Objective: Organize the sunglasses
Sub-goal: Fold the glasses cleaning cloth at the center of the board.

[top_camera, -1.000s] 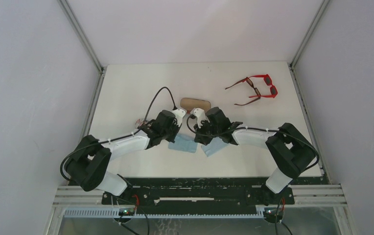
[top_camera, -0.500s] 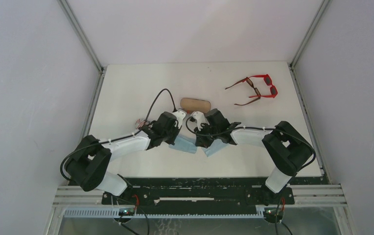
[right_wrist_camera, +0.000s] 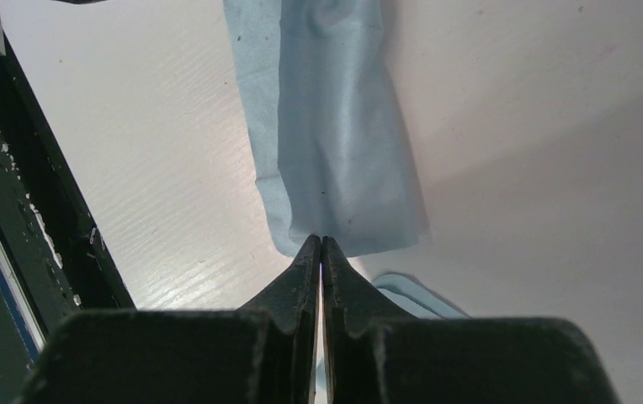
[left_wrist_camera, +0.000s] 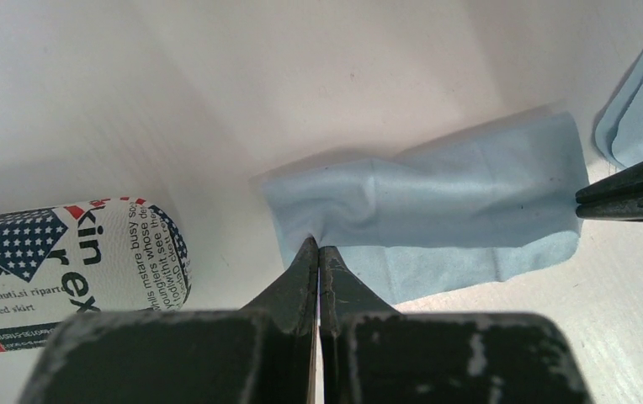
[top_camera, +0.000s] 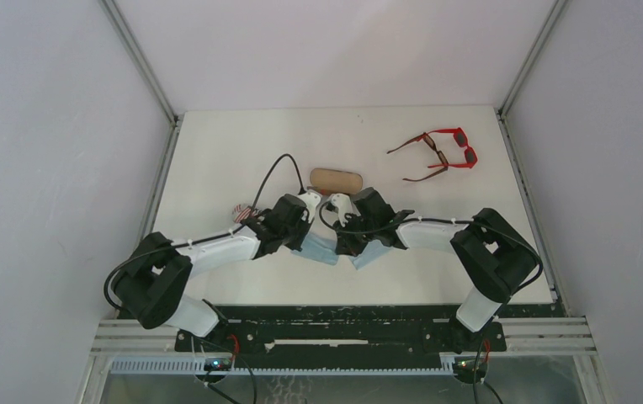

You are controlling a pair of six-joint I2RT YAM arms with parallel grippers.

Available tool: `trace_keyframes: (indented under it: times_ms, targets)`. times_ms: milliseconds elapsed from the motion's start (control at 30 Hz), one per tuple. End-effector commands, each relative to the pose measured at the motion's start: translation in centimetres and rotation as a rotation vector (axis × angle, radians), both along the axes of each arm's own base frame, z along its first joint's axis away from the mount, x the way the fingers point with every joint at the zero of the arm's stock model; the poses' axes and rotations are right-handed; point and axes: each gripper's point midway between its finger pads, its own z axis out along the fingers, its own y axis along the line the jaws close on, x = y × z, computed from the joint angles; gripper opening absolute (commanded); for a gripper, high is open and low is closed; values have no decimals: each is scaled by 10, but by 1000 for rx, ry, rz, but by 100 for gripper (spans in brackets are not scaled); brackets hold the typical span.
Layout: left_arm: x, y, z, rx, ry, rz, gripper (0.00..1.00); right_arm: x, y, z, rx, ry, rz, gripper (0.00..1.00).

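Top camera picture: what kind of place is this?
Probably a robot test booth: two robot arms bolted at the edge of a white table, plain pale walls all round, and sunglasses laid out on it.

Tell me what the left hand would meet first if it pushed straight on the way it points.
The light blue cloth: the shut left hand has its tips at the cloth's creased edge and seems to pinch it.
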Motion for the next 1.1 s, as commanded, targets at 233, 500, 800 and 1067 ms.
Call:
trace_keyframes:
  times_ms: [233,500,800,1067]
  targets:
    - [1,-1,4,-18,-12,41,1,-1,15,9,48,4,32,0]
    - [-2,0,1,-18,-1,50,2,-5,17,8,47,12,41,0]
    - [-7,2,3,-33,-4,67,14,-5,16,11,46,10,38,14]
    - [-28,9,17,-110,-2,107,28,-5,10,18,34,-7,18,26]
